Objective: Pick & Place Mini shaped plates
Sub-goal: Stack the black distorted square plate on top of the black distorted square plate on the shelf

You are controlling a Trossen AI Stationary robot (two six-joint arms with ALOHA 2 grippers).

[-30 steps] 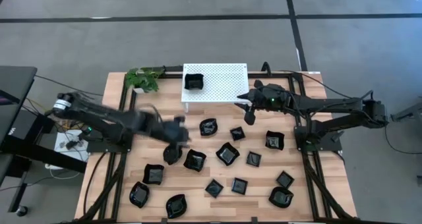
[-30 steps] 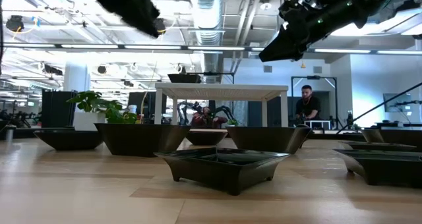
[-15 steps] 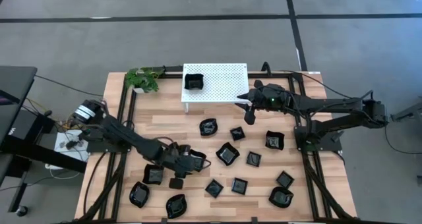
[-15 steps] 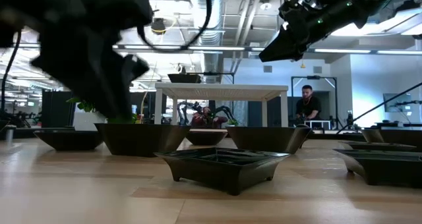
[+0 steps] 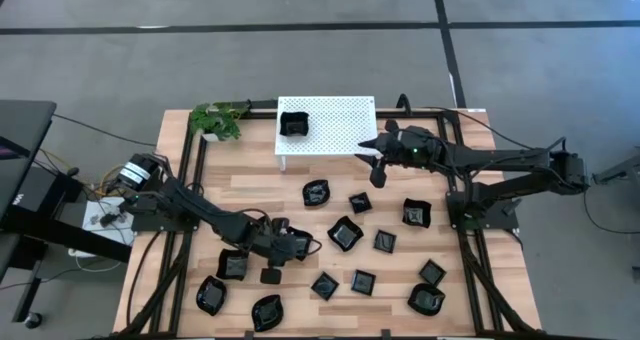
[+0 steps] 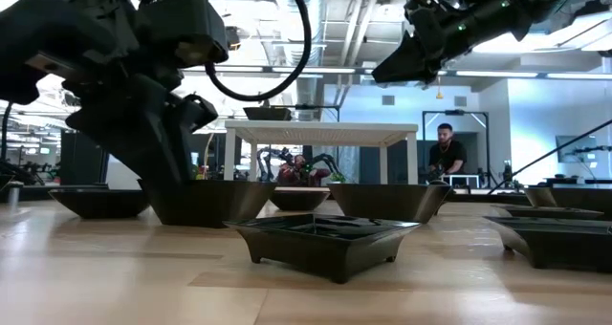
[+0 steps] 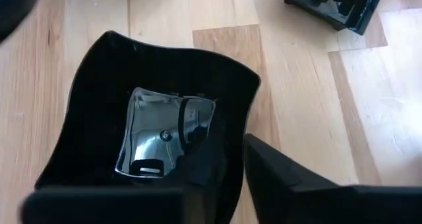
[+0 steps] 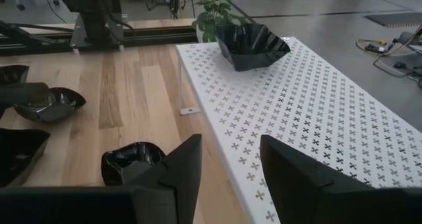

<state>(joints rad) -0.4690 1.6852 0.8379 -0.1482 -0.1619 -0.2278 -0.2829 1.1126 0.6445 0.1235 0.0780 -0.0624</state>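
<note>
Left gripper (image 5: 283,248) low over a wavy-rimmed plate (image 7: 155,128) mid-table; jaws straddle its rim, one finger inside, one outside, grip not confirmed. Other mini plates (image 5: 346,232) scattered on the wooden table (image 5: 250,180). Right gripper (image 8: 227,168) hovers beside the white rack (image 5: 340,125), jaws apart, empty. One plate on rack (image 5: 293,123).

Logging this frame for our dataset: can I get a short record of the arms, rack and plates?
left gripper: closing, low at the rim of a black plate on the table
right gripper: open, raised beside the white rack's edge
white rack: holds one square plate, at the end nearest the plant
table: many loose plates on the wood
</note>
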